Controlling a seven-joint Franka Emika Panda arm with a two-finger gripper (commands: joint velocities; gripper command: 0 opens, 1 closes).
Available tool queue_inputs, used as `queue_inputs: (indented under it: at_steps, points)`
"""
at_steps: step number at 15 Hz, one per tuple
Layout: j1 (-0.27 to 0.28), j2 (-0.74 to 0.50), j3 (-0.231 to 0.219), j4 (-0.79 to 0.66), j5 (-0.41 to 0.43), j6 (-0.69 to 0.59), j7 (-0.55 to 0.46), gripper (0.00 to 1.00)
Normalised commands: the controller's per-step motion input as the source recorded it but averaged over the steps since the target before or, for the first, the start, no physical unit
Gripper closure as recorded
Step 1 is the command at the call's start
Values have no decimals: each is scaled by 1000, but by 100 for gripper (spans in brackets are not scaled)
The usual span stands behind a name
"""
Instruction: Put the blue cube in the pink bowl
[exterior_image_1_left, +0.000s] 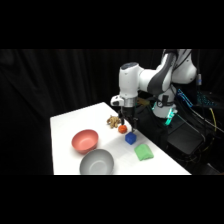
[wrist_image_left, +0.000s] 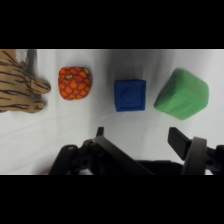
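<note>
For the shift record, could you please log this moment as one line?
phase: approach | gripper: open, above blue cube | cube: on table, ungrasped | pink bowl: empty

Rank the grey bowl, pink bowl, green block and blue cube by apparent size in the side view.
1. grey bowl, though it sits nearer the camera, so its edge over the pink one is unsure
2. pink bowl
3. green block
4. blue cube
</note>
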Motion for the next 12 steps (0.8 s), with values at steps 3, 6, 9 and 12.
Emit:
queue_inputs:
  at_steps: [3, 6, 9, 12]
  points:
    - [73, -72, 62, -226, -42, 317, 183, 0]
    - [55, 5, 43, -172, -61, 334, 181, 0]
    - [31, 100, 1, -107, -209, 346, 267, 0]
    - [35, 151, -31, -38, -188, 297, 213, 0]
